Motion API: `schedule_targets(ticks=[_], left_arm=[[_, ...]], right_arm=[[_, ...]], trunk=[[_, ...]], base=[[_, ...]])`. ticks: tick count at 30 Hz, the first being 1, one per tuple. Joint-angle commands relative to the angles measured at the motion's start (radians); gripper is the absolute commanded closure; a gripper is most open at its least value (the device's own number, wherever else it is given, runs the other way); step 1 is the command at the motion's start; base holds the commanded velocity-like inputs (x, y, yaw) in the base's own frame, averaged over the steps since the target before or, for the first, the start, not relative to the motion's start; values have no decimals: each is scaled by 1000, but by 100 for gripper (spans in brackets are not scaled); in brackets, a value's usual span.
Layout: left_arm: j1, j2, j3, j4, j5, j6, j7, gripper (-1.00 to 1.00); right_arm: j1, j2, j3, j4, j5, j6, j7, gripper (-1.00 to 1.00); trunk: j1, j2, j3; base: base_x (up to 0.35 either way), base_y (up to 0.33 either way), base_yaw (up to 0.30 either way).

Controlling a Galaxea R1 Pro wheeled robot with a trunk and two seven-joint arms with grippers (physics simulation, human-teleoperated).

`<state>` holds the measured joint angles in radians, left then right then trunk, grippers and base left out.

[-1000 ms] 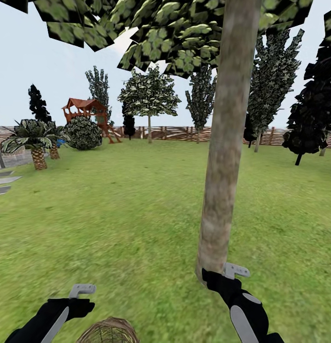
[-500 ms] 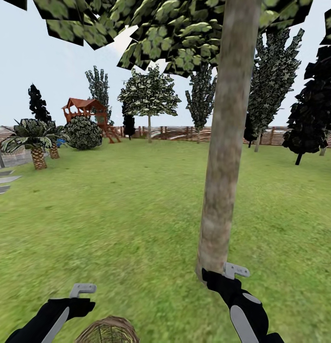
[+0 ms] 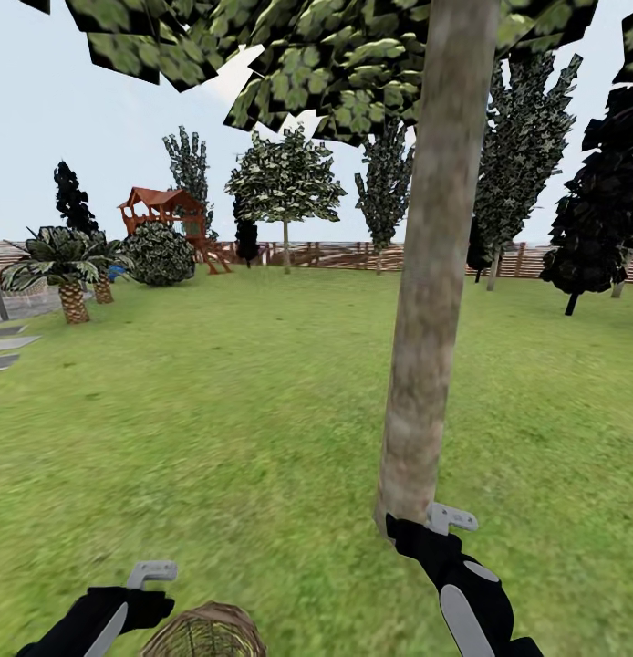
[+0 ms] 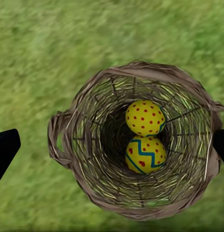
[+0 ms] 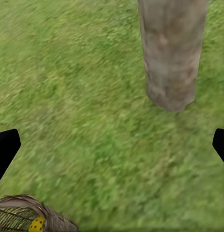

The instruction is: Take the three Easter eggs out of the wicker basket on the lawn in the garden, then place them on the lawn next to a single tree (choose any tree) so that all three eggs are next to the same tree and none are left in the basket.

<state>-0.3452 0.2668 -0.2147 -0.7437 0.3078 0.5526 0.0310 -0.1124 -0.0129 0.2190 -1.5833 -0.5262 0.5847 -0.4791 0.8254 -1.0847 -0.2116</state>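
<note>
Two dotted yellow eggs (image 4: 145, 117) are seen left inside the round brown wicker basket (image 4: 63, 145); none is seen beside the grey-tan tree trunk (image 5: 172, 53). Both grippers' jaws are held apart, empty.

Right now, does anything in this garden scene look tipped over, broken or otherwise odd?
Nothing stands out. The round brown wicker basket sits upright on the green lawn, with two yellow eggs painted with red dots and blue zigzags resting side by side inside. The grey-tan tree trunk rises straight from the grass nearby.
</note>
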Motion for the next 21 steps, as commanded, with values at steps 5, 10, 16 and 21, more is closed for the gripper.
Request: schedule_targets(ticks=[5, 10, 16, 21], left_arm=[[-1, 0, -5, 15, 5, -12, 1, -100], [-1, -1, -5, 19, 3, -22, -1, -100], [-1, -14, -7, 29, 0, -39, -2, -100], [-1, -24, -8, 35, -1, -45, -2, -100]], right_arm=[[-1, -1, 2, -1, -9, 1, -10, -100], [-1, -1, 2, -1, -9, 1, -10, -100], [-1, -1, 2, -1, -10, 1, -10, -100], [-1, 0, 2, -1, -10, 1, -10, -100]], trunk=[[19, -36, -17], [39, -71, -33], [62, -113, -52], [81, -148, -67]], base=[[0, 0, 0], [0, 0, 0], [0, 0, 0], [0, 0, 0]])
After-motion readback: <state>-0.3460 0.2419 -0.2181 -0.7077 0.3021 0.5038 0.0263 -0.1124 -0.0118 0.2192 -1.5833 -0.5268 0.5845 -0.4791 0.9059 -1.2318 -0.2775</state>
